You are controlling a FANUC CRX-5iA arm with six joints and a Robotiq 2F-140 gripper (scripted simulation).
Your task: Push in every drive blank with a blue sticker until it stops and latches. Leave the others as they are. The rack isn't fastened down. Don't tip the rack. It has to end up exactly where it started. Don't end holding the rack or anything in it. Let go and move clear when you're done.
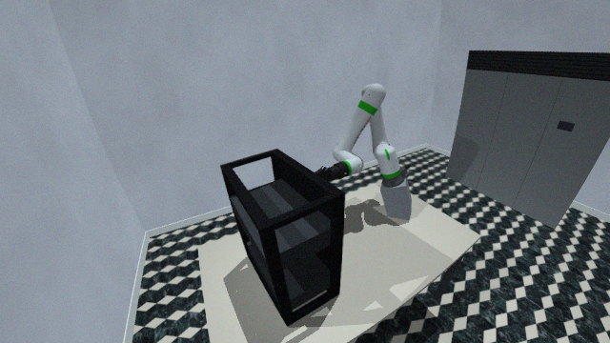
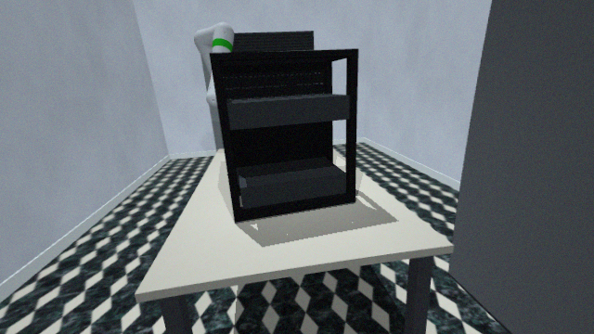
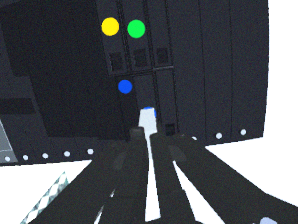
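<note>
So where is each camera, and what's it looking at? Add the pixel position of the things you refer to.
Top: high up, looking down at the black rack (image 1: 277, 248) (image 2: 353, 139) and the white arm (image 1: 353, 131) (image 2: 222, 34).
Exterior: past the table's end, facing the rack, with only some arm showing behind.
Wrist: on the arm, looking along the tool (image 1: 320, 171) (image 3: 148, 119) at stickers.
Top and exterior share the rack, arm and table (image 1: 381, 267) (image 2: 297, 260).

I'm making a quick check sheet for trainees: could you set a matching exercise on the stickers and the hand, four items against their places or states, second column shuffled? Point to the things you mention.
1. Round yellow sticker (image 3: 110, 26)
2. Round green sticker (image 3: 136, 29)
3. Fully visible round blue sticker (image 3: 125, 86)
4. Black two-fingered hand (image 1: 318, 172) (image 3: 148, 119)

A. fingers shut
B. right of the yellow one in the wrist view
C. below the yellow one there
D. left of the green one there

Pairs: 1-D, 2-B, 3-C, 4-A
</note>
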